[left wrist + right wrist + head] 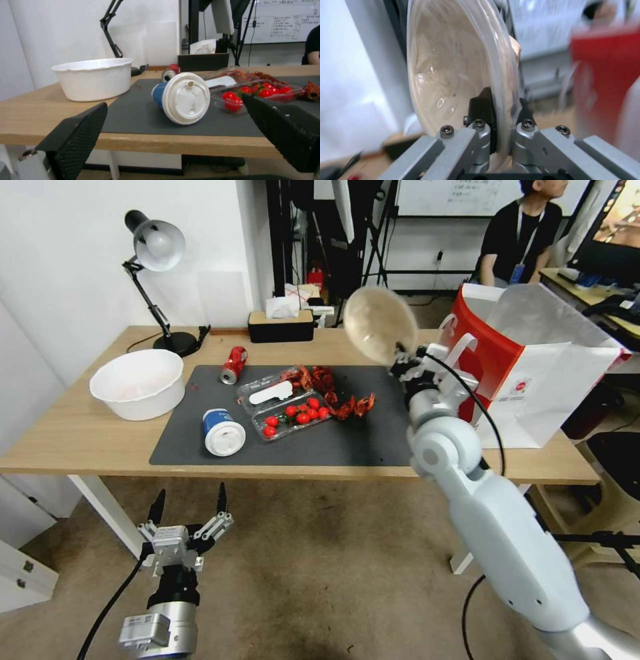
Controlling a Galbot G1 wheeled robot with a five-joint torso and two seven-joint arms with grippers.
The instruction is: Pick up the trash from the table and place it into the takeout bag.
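Note:
My right gripper (400, 357) is shut on the rim of the beige bowl (379, 323), holding it tipped on edge in the air above the table's (80, 433) right part, just left of the red-and-white takeout bag (533, 373). In the right wrist view the bowl's rim (453, 75) sits pinched between the fingers, with the bag (603, 75) beside it. A red soda can (233, 365) and a blue-and-white paper cup (222, 432) lie on their sides on the dark mat (333, 447). My left gripper (189, 507) hangs open in front of the table's front edge, facing the cup (181, 97).
A large white bowl (138, 382) stands left of the mat. A clear tray of red tomatoes (287, 413) and red food scraps (340, 393) lie mid-mat. A desk lamp (157, 267) and a tissue box (280, 323) stand along the far edge.

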